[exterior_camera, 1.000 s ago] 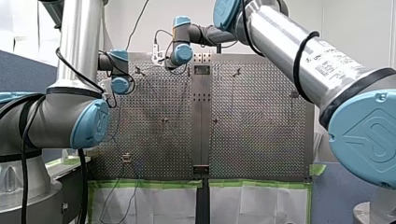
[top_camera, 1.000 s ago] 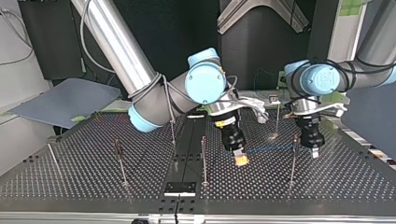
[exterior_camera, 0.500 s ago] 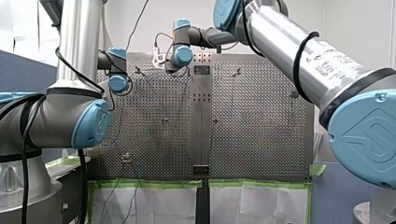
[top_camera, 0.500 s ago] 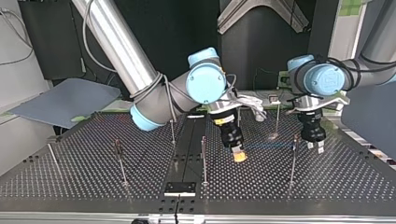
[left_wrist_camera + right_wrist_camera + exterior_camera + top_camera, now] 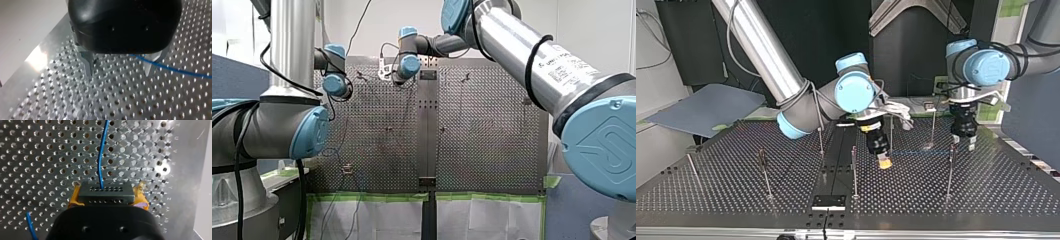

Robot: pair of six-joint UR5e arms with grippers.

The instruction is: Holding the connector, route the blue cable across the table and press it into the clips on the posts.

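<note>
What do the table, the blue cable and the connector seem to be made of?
Table: bare metal, probably aluminium; it glints and is drilled with holes. Blue cable: likely plastic-sheathed wire; smooth, thin, curving softly. Connector: seemingly matte dark plastic, moulded with rows of small holes.

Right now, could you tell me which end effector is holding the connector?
My right end effector, its yellow pads clamped on the dark connector; my left end effector stands open.

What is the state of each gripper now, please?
Left gripper: open.
Right gripper: closed on the black connector of the blue cable.
</note>
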